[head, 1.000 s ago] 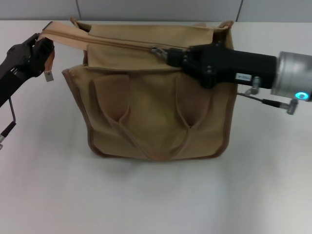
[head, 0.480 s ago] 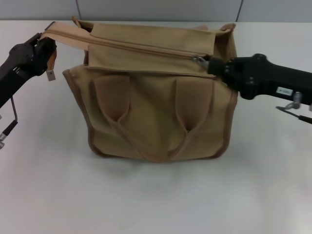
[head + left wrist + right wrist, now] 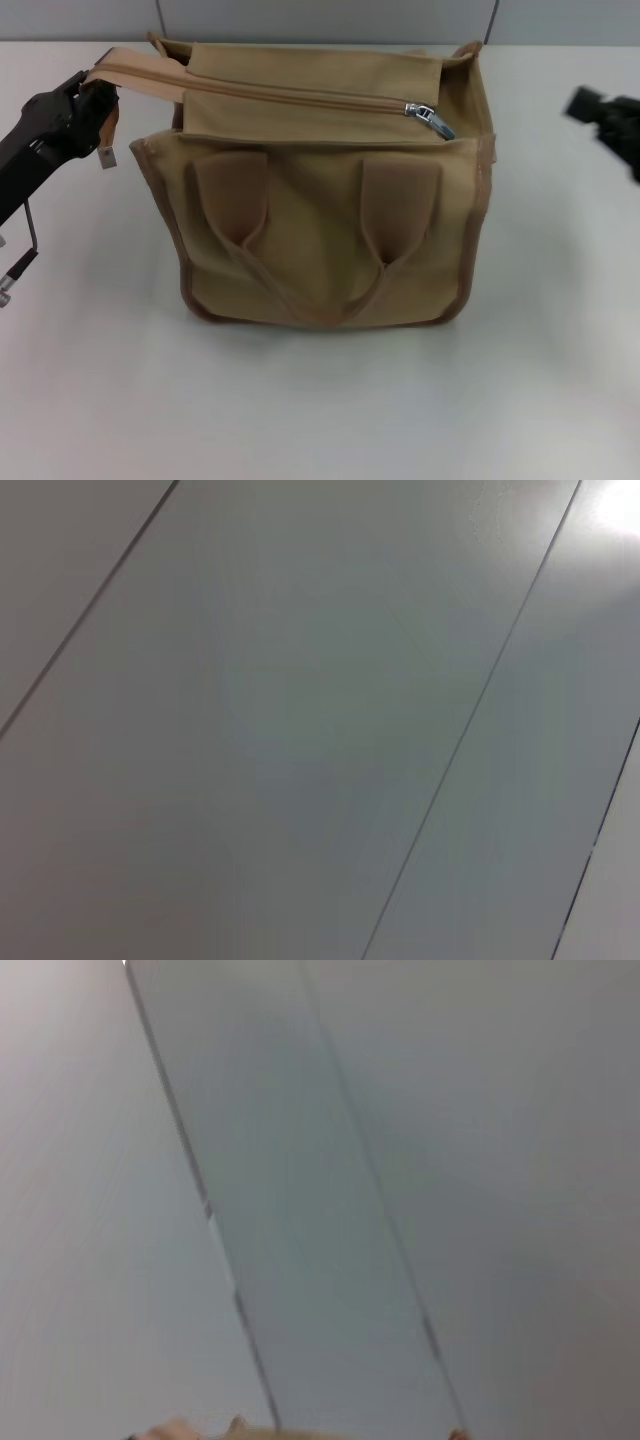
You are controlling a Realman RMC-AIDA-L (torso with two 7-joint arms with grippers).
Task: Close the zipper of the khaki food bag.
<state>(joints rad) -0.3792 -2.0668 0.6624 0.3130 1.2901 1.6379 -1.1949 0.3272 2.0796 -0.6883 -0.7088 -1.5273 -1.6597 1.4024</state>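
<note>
Khaki food bag [image 3: 320, 230] upright on table; zipper [image 3: 300, 95] drawn along top, silver pull tab [image 3: 432, 118] at right end.

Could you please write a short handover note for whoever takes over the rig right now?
Left gripper: at the khaki food bag's left end, shut on the tan fabric tail of the zipper, holding it taut.
Right gripper: off to the right of the bag, clear of it and holding nothing; fingers cannot be judged.
Bag: upright on the white table, handles hanging down the front.
Done: the zipper line looks closed along the top panel; the silver pull tab lies free at the right end.
Left: confirm the last stretch at the right corner is shut, then release the left grip.
</note>
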